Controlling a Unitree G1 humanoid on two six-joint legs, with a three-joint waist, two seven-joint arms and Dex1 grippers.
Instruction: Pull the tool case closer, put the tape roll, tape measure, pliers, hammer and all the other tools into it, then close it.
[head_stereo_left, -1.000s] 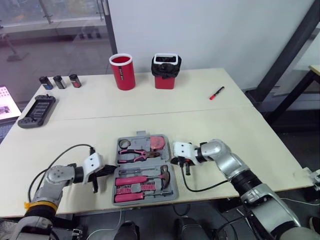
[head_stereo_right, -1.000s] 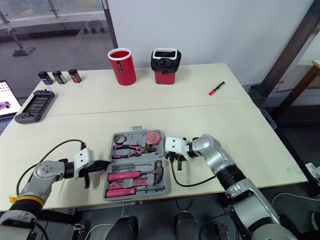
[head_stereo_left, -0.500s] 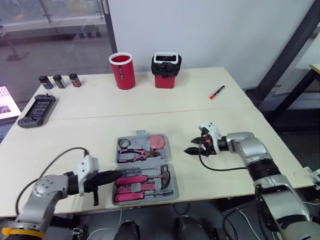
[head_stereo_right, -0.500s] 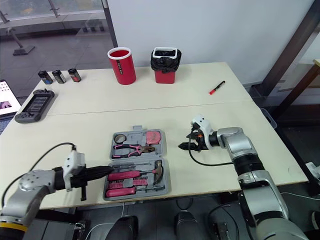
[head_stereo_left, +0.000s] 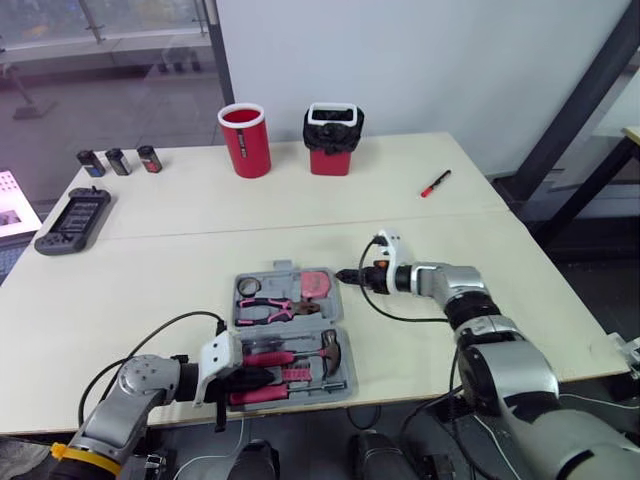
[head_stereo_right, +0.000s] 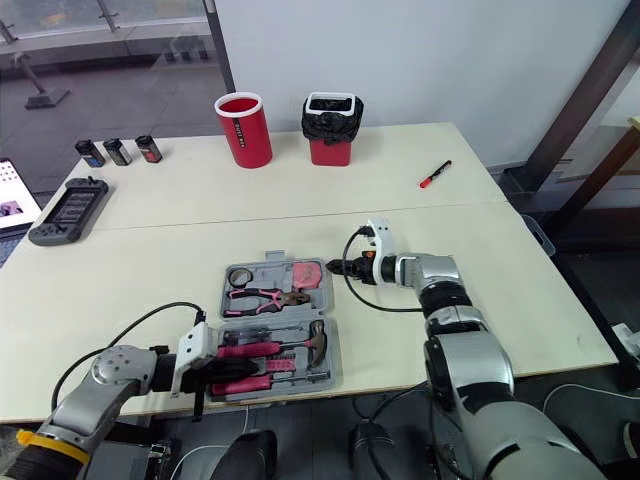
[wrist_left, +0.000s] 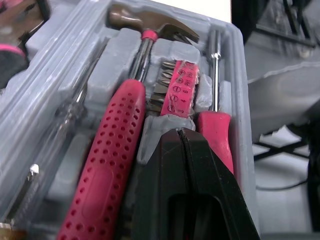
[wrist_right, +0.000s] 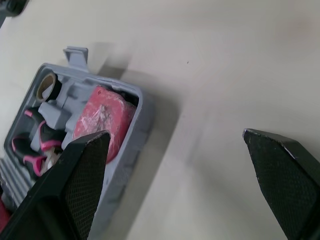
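So tool case (head_stereo_left: 349, 372) hinge runs left-right; our right gripper (head_stereo_left: 345, 275), spread, flanks its far half; left gripper (head_stereo_left: 255, 379), clenched empty, over near half.

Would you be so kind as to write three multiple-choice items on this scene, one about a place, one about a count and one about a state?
1. Where does the red marker lie?
A. In the tool case
B. On the table, towards its far right side
C. In the red cup

2. How many small dark cylinders stand at the table's far left corner?
A. Two
B. Three
C. Five

3. In what state is the right gripper?
A. Shut on the hammer
B. Shut on the marker
C. Open

Answers:
1 B: it lies alone on bare tabletop.
2 B: three stand side by side in a row.
3 C: the right wrist view shows it spread wide, with nothing held.
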